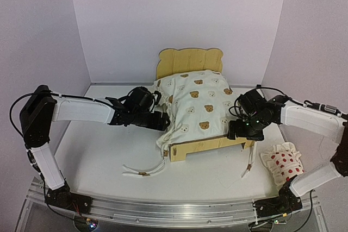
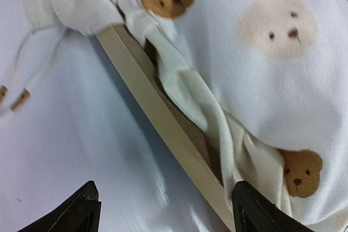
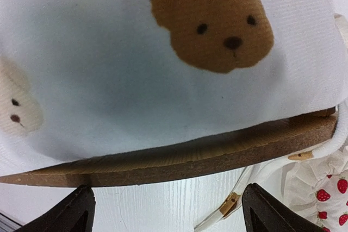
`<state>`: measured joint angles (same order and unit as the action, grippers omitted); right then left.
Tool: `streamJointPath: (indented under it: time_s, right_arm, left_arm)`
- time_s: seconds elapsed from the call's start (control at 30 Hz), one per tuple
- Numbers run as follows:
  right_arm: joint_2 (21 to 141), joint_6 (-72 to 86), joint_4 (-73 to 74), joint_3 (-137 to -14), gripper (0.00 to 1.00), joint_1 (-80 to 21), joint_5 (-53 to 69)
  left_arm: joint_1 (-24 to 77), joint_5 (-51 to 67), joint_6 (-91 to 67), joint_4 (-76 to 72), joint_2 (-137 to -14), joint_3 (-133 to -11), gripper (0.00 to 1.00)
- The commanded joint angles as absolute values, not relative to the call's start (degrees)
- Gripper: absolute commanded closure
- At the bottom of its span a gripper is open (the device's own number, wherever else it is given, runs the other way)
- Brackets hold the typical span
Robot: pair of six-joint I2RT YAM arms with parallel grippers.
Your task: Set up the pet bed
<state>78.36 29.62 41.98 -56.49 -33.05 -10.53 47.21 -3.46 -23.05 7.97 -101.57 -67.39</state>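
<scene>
White table carries the plywood pet bed at centre, a red-dotted pillow at right, cushion ties trailing in front.

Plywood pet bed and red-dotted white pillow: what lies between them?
Top view: one cream cushion tie beside the plywood pet bed, then bare white table up to the pillow.

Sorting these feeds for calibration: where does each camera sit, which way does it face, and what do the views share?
Top external: above and behind the bases, facing down at the table; left arm, right arm, pet bed, cushion, pillow.
Left wrist: on the left arm, facing the pet bed's rail and cushion; open left pincer below.
Right wrist: on the right arm, facing the rail's edge under the cushion; open right pincer below.
Shared: all show the cushion.
</scene>
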Motion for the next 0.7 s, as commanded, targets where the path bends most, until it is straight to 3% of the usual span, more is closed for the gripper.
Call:
streamJointPath:
  time_s: [0.0,0.1,0.33,0.53,0.67]
  right_arm:
    - [75.1,27.0,42.3,-57.0,0.03,-32.9,-8.3]
    - [74.0,25.3,42.7,-57.6,0.02,-32.9,-7.0]
    - [71.5,21.7,43.2,-57.1,0.02,-32.9,-4.1]
    - [70.2,21.5,43.1,-55.5,0.02,-32.9,-1.1]
    - [71.0,20.8,42.8,-55.0,0.02,-33.0,1.1]
  left_arm:
    - [42.3,-10.6,-5.4,-0.2,-97.6,-69.8,0.16]
    - [38.8,-7.2,1.8,-10.9,-99.4,-69.9,0.13]
    - [28.0,15.5,9.2,-12.6,-112.9,-85.8,0.16]
    - [22.0,29.1,11.0,-7.6,-128.7,-106.8,0.30]
    - [19.4,35.6,10.8,-8.0,-137.6,-116.5,0.31]
